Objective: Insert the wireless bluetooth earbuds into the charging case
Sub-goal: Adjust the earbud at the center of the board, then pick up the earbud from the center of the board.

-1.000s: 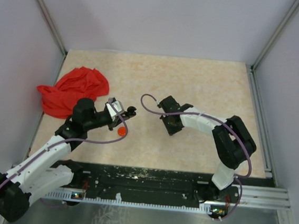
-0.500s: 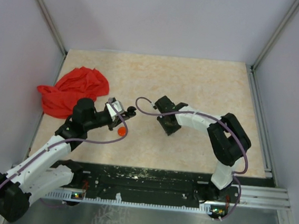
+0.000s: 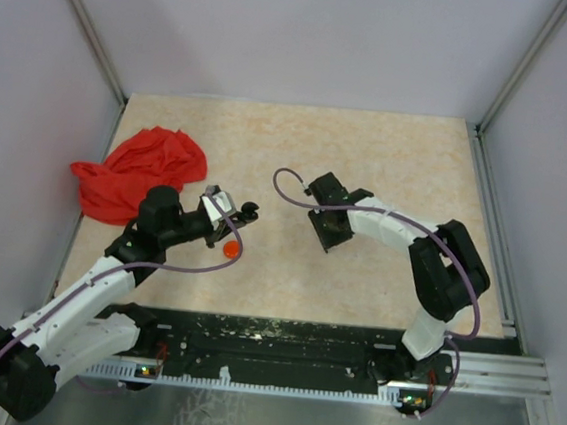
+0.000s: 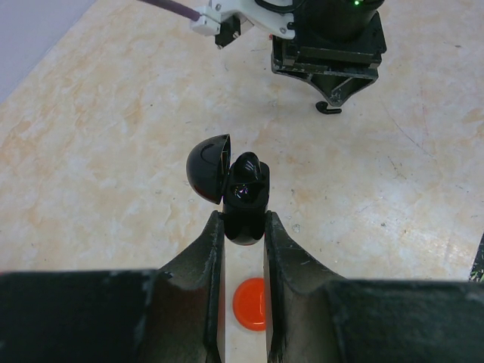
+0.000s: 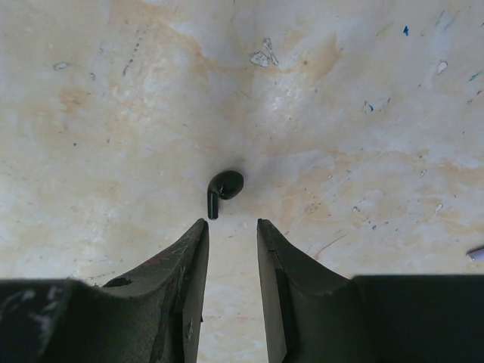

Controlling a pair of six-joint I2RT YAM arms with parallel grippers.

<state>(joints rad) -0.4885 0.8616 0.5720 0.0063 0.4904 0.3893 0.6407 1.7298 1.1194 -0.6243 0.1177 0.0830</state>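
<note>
My left gripper (image 4: 243, 219) is shut on the black charging case (image 4: 243, 198) and holds it above the table with its domed lid (image 4: 209, 166) swung open to the left. In the top view this gripper (image 3: 243, 212) is left of centre. A tiny black earbud (image 5: 224, 187) lies on the table just ahead of my right gripper (image 5: 231, 224), nearer its left fingertip. That gripper is open and empty. The earbud also shows in the left wrist view (image 4: 328, 110), under the right gripper (image 3: 329, 239). No red earbud is in view.
A round orange-red disc (image 3: 230, 251) lies on the table under my left gripper and shows between its fingers (image 4: 252, 304). A crumpled red cloth (image 3: 137, 173) lies at the left edge. Walls close in the table at the back and sides.
My right gripper shifted a little to the left, then back to the right and slightly farther away. The left arm and the case have not moved.
</note>
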